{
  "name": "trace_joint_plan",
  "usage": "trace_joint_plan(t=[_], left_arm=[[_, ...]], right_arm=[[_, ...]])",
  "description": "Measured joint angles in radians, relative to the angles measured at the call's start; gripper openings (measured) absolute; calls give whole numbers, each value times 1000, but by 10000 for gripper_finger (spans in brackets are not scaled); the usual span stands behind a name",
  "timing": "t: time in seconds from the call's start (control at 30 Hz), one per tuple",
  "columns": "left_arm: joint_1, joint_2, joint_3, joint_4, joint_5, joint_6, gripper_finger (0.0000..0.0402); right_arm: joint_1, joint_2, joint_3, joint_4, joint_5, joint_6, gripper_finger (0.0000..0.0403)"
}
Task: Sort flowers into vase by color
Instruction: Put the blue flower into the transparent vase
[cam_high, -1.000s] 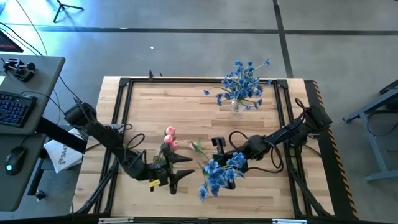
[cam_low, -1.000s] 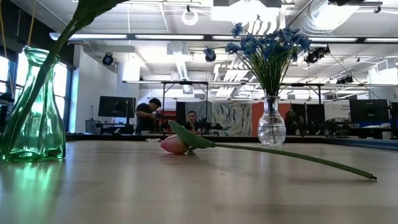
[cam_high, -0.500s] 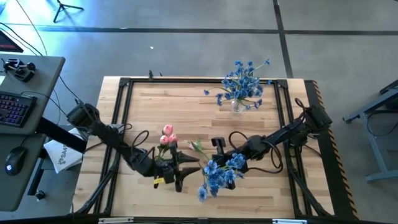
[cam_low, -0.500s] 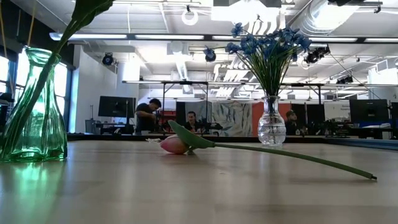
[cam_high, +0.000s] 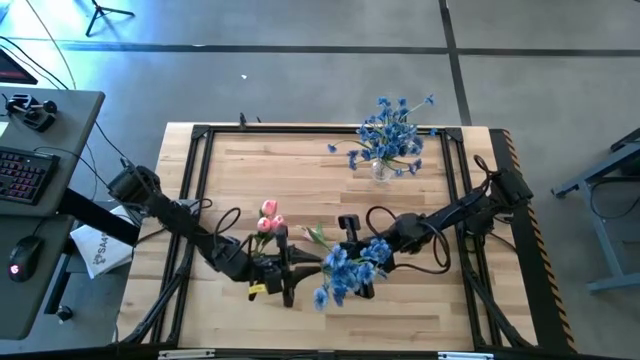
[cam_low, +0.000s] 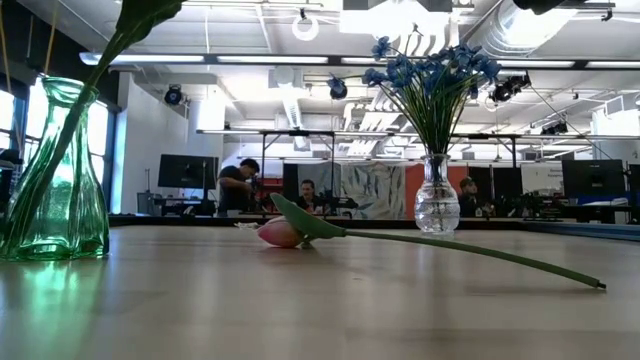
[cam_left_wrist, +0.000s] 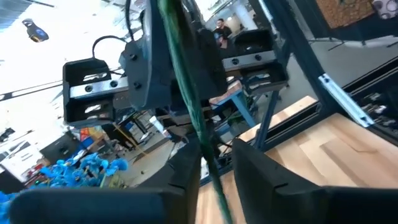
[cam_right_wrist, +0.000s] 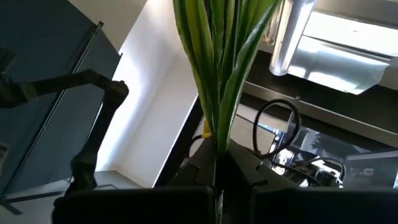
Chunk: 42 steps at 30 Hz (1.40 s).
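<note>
- Right gripper: fingers together, clamped on a blue flower spray, near the table's front edge.
- Left gripper: just beside it, a thin green stem between its fingers; whether clamped, cannot tell.
- Pink tulips: in the green vase.
- Blue bouquet: in the clear vase, back edge.

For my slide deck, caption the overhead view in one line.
Two robot arms meet over a wooden table, right gripper holding blue flowers, left gripper beside it.
</note>
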Motion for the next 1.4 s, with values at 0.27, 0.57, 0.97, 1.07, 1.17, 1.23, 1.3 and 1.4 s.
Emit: trace_joint_plan(t=[0.27,0.57,0.97,1.07,1.17,1.23,1.3,1.4], left_arm=[[-45,0,0,-2,-86,78,7],[-62,-1,0,13,-195,117,3],[-34,-1,0,15,-252,131,1],[-33,-1,0,15,-262,132,1],[-38,-1,0,12,-257,132,1],[-37,-1,0,11,-258,132,1],[-37,0,0,10,-261,129,1],[-42,0,0,11,-265,102,8]], right_arm=[[34,0,0,-64,35,0,22],[145,-83,17,-398,528,-2,147],[208,-35,184,-593,654,0,173],[215,-34,202,-621,660,1,140],[232,-34,203,-617,674,0,98],[243,-34,203,-609,715,0,67],[257,-34,203,-603,780,-1,35],[282,-35,203,-601,904,12,9]])
